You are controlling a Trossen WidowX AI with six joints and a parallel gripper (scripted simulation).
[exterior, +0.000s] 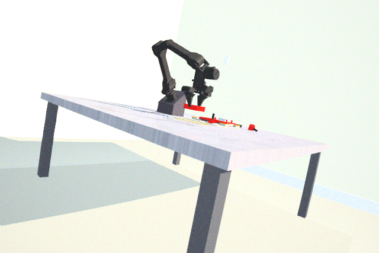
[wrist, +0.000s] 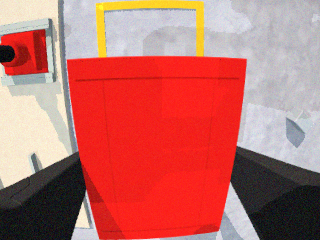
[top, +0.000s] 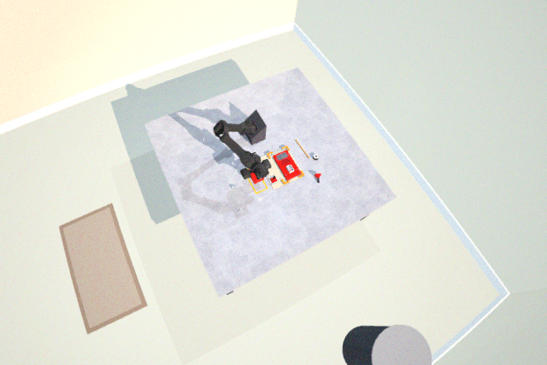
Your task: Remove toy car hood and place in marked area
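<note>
The fingers clamp the red hood (wrist: 156, 147) above the desk (wrist: 280, 47), the yellow marked area (wrist: 150, 27) partly showing just beyond its upper edge in the wrist frame.

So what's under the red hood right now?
The hood hangs above the table in the gripper. The yellow outline's far end shows; the rest is covered.
</note>
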